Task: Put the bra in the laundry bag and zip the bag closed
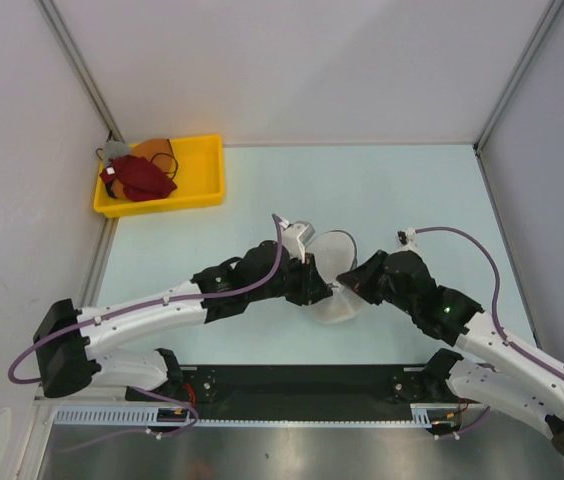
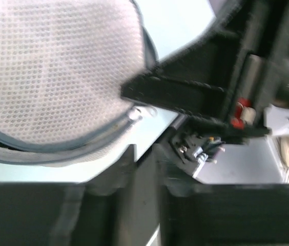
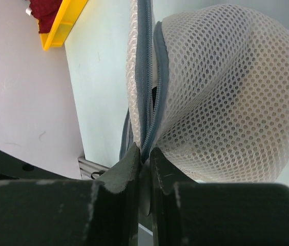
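White mesh laundry bag (image 1: 334,262) at frame centre, right gripper (image 3: 143,160) pinched almost closed on its grey zip seam, left gripper (image 2: 144,151) beside the rim, grip impossible to tell through blur, yellow bin (image 1: 204,168) upper left.

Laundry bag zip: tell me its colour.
Grey zip, running between the white mesh halves of the laundry bag; the right wrist view shows it best.

1. A pale green table (image 1: 412,200) spans the white-walled cell.
2. A yellow bin (image 1: 202,168) sits in its far left corner.
3. The white mesh laundry bag (image 1: 334,258) is held up above mid-table, toward the near edge.
4. A black plate (image 1: 302,378) lines the near edge.
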### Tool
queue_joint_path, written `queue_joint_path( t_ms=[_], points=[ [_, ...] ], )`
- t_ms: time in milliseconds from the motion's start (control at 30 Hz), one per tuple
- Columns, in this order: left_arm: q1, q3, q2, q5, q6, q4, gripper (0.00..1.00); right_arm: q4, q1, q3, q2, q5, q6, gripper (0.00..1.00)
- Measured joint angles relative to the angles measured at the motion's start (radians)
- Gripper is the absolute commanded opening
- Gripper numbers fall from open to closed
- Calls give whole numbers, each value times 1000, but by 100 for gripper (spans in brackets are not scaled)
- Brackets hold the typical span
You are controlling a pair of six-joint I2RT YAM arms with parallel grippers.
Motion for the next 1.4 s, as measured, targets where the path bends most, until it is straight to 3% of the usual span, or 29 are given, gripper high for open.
queue_joint_path(
  t_ms=[33, 133, 367, 500, 700, 967, 1100, 1233, 1300, 1400],
  points=[
    [0, -22, -22, 19, -8, 20, 50, 3, 0, 0, -1, -1, -5, 8],
    [0, -39, -41, 63, -28, 60, 59, 53, 0, -14, -10, -20, -45, 7],
    [2, -87, -44, 97, -136, 192, 51, 376, 19, -208, -116, -50, -275, 1],
    [2, -159, -68, 81, -213, 220, 46, 451, 3, -246, -144, -47, -370, 1],
    [4, -167, -71, 26, -318, 200, 50, 523, -6, -241, -134, -56, -425, 1],
    [24, -116, -14, 9, -297, 189, 69, 527, -6, -229, -109, -86, -410, 11],
    [43, -115, -14, 9, -251, 187, 51, 491, -10, -207, -103, -94, -365, 12],
    [52, -78, 18, 9, -206, 138, 41, 478, -9, -198, -103, -96, -337, 10],
    [52, -65, 30, 9, -199, 129, 38, 470, -8, -193, -100, -93, -330, 8],
    [52, -64, 33, 9, -186, 127, 45, 469, -8, -188, -85, -92, -323, 6]
  ],
)
